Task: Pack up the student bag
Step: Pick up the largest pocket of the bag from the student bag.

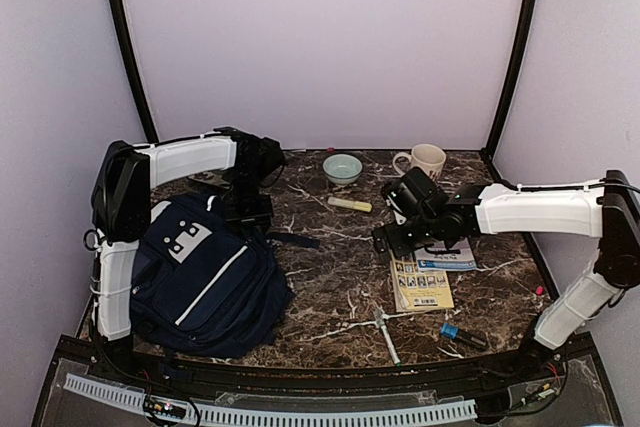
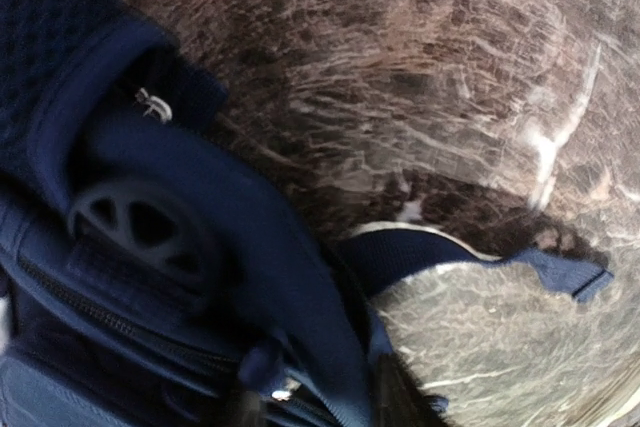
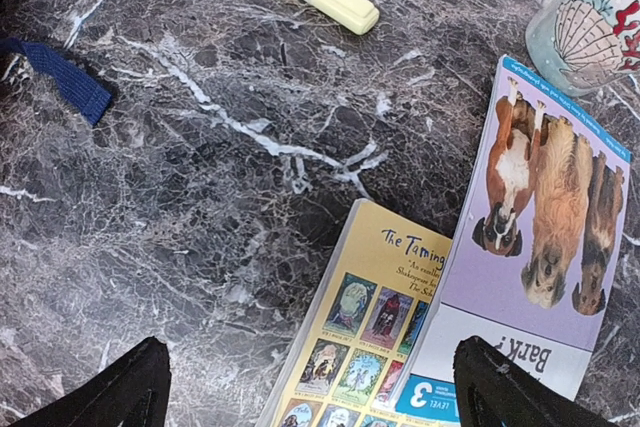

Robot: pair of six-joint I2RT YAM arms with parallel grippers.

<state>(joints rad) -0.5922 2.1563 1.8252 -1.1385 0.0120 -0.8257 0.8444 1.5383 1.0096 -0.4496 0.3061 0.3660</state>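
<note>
The student bag, navy with thin white stripes and a white patch, lies at the left of the marble table. My left gripper is at the bag's far top edge. In the blurred left wrist view its dark fingers stand close either side of a fold of the bag's blue fabric by a zipper, and the gripper is still closing on it. My right gripper is open and empty, above the table at the yellow book's left edge, and shows in its wrist view.
A dog-picture book overlaps the yellow book. A yellow highlighter, a green bowl and a mug are at the back. A white stick and a blue-tipped tool lie near the front. A loose bag strap lies mid-table.
</note>
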